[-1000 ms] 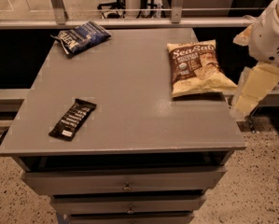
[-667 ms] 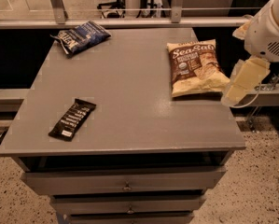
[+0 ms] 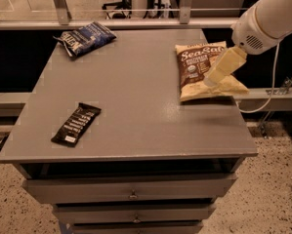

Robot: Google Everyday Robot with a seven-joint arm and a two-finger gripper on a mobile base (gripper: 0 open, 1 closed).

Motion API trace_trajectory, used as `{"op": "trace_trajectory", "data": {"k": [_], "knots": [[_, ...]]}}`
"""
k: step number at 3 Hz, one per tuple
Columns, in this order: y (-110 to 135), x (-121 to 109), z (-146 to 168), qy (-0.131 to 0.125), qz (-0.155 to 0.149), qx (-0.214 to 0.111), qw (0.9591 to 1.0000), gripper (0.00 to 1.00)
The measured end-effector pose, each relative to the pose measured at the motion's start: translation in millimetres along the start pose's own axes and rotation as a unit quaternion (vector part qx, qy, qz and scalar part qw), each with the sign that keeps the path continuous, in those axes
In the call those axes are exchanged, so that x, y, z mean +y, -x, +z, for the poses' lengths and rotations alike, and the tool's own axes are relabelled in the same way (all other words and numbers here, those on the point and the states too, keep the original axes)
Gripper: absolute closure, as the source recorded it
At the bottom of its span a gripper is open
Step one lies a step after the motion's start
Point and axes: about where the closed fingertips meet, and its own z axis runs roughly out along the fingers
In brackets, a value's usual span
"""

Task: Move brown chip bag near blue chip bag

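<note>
Gripper (image 3: 215, 78) overlaps brown chip bag (image 3: 197, 74) at right edge; I can't tell its opening. Blue chip bag (image 3: 84, 37): far-left corner.

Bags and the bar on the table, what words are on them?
"Sea Salt": brown bag, at its top; the smaller print below is too blurred.
"Kettle", probably: blue bag, blurred.
Black bar: print too small to read.
The gripper hangs over the brown bag's right side.

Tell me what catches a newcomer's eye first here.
The pincer hangs over the brown chip bag at the right edge of the grey table. The blue chip bag lies at the far left corner, and a black snack bar near the front left.
</note>
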Motion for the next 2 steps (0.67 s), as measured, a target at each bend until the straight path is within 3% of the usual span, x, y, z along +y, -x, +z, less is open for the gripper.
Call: {"op": "trace_trajectory", "data": {"k": [1,2], "knots": [[-2,-23,50,-0.006,0.062,-0.002,0.9981,0.00],[-10,-30,75,-0.007,0.094,0.007,0.9955,0.00]]}}
